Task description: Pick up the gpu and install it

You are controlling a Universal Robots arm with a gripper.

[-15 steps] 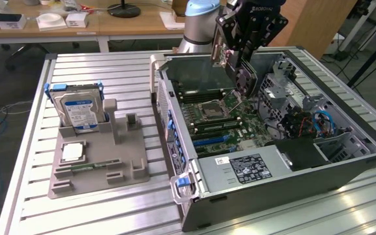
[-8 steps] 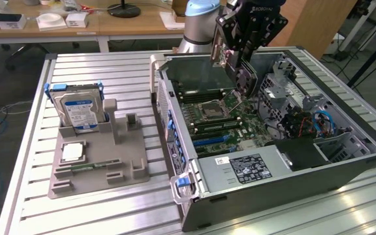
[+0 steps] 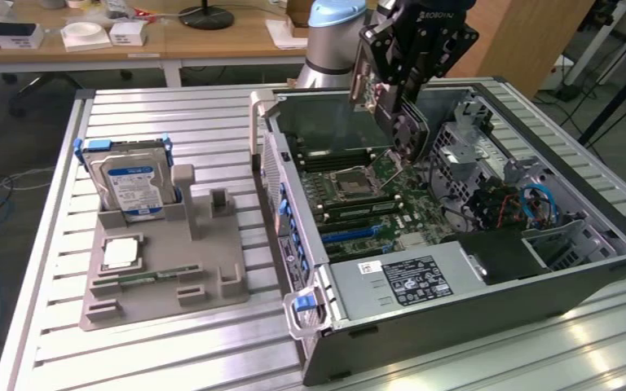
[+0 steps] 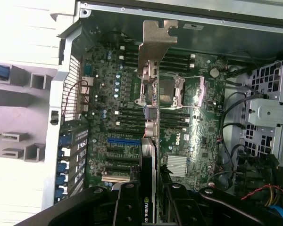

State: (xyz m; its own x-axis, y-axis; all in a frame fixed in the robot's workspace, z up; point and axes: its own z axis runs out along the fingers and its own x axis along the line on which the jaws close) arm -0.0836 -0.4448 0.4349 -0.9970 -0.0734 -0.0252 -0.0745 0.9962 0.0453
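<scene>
Above the open computer case (image 3: 509,297), near the counter's (image 3: 160,114) far edge, the gripper (image 3: 391,85) is clamped on the gpu (image 3: 403,130), which hangs over the motherboard (image 3: 400,213). Risks: held by one end, it could come down askew, miss its slot or snag the cables (image 3: 514,204) (my guess). Slatted metal counter; office desks behind.

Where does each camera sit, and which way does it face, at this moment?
Exterior view: off the arm, raised, looking down obliquely across the slatted table at the open computer case; the arm and its hand, gripping the gpu above the motherboard, show.
Wrist view: on the wrist, looking down along the gpu into the case; the hand's black fingers show.
Shared: gpu, hand, motherboard, computer case.
</scene>
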